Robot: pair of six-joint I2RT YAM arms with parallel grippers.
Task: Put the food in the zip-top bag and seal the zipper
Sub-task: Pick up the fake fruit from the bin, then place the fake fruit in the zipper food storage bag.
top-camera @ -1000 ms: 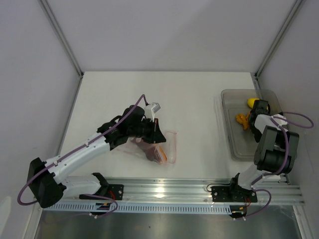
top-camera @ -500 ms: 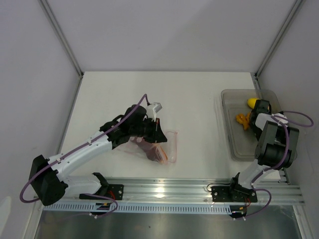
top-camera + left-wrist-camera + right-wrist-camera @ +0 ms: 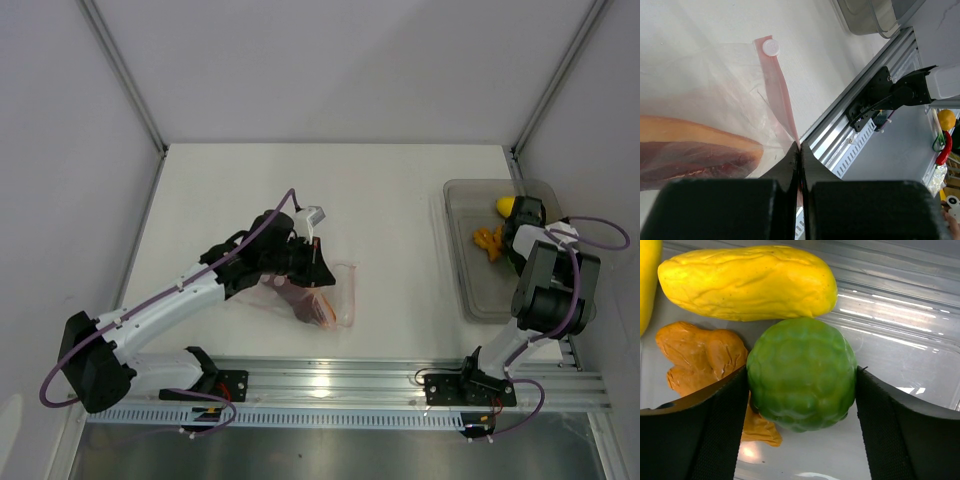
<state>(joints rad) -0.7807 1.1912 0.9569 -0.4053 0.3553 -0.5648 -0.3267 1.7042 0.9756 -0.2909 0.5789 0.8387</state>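
Observation:
The zip-top bag point(image 3: 338, 292) lies crinkled on the table with a reddish-brown and orange food piece point(image 3: 690, 147) inside it. My left gripper point(image 3: 800, 148) is shut on the bag's pink-red zipper point(image 3: 777, 92), near its white slider point(image 3: 771, 47). In the top view the left gripper point(image 3: 317, 262) sits at the bag's upper right edge. My right gripper point(image 3: 801, 375) reaches down into the tray, and both fingers press the sides of the round green lime point(image 3: 800, 357). A yellow oval piece point(image 3: 747, 282) and an orange piece point(image 3: 702, 357) lie beside the lime.
The rigid grey-clear tray point(image 3: 462, 262) stands at the right side of the table, holding the loose food. An aluminium rail point(image 3: 340, 385) runs along the near edge, and white walls enclose the table on three sides.
The right gripper's fingers have closed in onto the green lime. The left arm and the bag have barely moved.

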